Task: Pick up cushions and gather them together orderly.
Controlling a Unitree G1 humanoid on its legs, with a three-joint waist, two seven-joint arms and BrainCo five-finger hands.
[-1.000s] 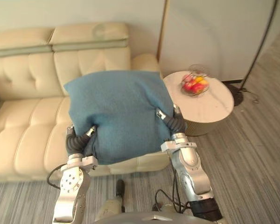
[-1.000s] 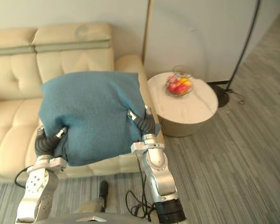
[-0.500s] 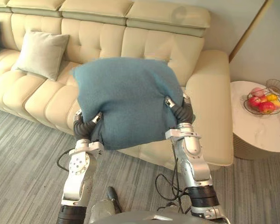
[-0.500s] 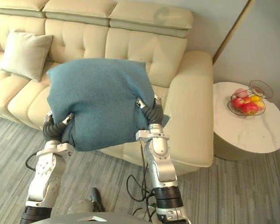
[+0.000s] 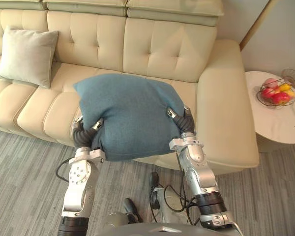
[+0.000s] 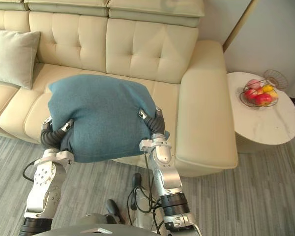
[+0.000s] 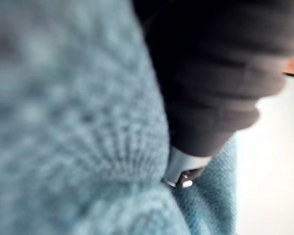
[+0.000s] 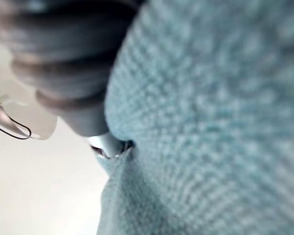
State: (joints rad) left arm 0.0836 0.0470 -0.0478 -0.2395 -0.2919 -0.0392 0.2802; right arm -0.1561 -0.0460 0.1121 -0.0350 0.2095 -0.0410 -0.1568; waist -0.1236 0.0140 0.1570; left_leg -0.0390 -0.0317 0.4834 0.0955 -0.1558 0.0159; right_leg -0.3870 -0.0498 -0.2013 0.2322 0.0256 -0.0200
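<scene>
- Camera shifted vs. 0.5 s ago; blue cushion [image 5: 130, 115] stayed carried between both hands, over front edge of sofa [image 5: 162, 44].
- Left hand [image 5: 88, 132] & right hand [image 5: 183, 119] were sunk in its sides; open or closed, I could not tell.
- Cushion looked soft, light, not slippery; prob. best held at two opposite sides, low.

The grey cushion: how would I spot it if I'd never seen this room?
Find the long cream sofa. The grey cushion leans upright against its backrest, toward the robot's left. It is pale and at rest, unlike the blue cushion held up in front.
</scene>
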